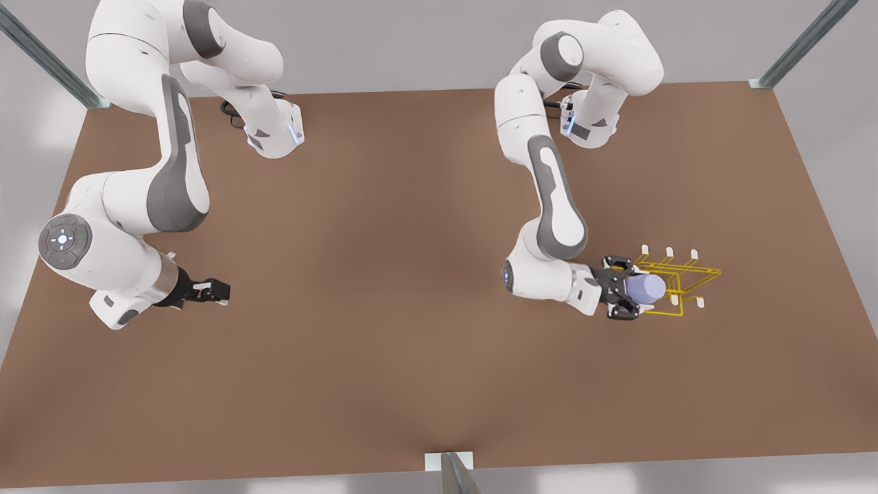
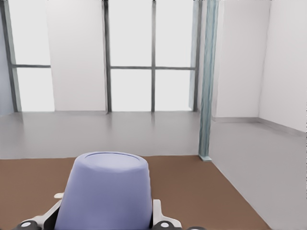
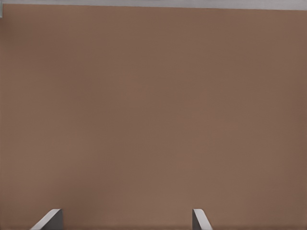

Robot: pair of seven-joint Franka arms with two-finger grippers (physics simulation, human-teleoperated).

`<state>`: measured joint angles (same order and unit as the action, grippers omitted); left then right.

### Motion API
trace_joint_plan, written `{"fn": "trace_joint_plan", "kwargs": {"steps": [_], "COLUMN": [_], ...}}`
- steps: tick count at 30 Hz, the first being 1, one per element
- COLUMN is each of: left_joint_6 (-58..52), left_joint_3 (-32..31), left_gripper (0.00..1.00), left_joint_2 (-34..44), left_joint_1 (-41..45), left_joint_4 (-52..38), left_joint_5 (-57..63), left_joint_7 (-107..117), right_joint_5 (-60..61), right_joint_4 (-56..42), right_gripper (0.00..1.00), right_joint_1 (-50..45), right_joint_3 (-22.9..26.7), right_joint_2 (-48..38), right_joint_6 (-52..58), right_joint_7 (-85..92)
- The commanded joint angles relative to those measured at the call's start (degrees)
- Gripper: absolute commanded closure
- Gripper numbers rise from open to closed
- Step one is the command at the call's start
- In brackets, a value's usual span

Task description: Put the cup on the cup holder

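We log the left end effector (image 1: 627,296) clamped on the cup (image 1: 647,287) – over the cup holder (image 1: 686,280), 9 o'clock end. Right end effector (image 1: 218,291) – fingers wide, waiting above the tabletop (image 1: 384,274).

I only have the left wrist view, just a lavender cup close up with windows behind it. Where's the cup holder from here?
Observer: In the front view, the yellow cup holder sits on the table right at the left gripper, which holds the cup over the rack's end nearer the arm.
Operator: Is the cup on a peg?
Observer: I cannot tell. It is upside down, closed base facing up, and hides that part of the rack.
Operator: And the other arm?
Observer: The right gripper waits open over bare table at the front view's left.
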<state>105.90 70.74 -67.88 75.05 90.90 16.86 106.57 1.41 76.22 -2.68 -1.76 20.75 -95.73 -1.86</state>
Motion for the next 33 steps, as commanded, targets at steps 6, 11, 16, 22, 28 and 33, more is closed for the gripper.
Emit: {"fn": "trace_joint_plan", "kwargs": {"steps": [6,11,16,22,28,33], "left_joint_6": [6.6,8.8,12.5,14.1,13.2,12.8], "left_joint_3": [-1.9,-2.0,-1.6,-1.6,-0.9,-1.0], "left_gripper": [0.37,0.37,0.37,0.37,0.37,0.37], "left_joint_2": [0.0,-0.1,-0.4,-0.1,1.4,1.4], "left_joint_1": [-7.4,-8.6,-6.6,-2.6,0.6,2.3], "left_joint_4": [0.3,3.7,8.0,13.1,14.7,15.4], "left_joint_5": [3.3,3.4,3.5,3.6,3.5,2.9], "left_joint_7": [4.2,4.1,4.7,6.0,5.4,5.8], "right_joint_5": [0.1,0.0,0.0,0.0,0.4,0.4], "right_joint_4": [0.0,0.0,0.0,0.0,-0.1,0.0], "right_gripper": [0.0,0.0,0.0,0.0,0.0,0.0], "right_joint_1": [0.0,0.1,0.1,0.2,0.2,0.5], "right_joint_3": [0.0,0.0,0.0,0.0,0.0,0.1], "right_joint_2": [0.0,0.0,0.0,0.0,0.3,0.3], "right_joint_6": [0.0,-0.1,-0.1,0.0,0.0,0.0], "right_joint_7": [0.0,0.1,0.0,0.0,0.3,0.6]}}
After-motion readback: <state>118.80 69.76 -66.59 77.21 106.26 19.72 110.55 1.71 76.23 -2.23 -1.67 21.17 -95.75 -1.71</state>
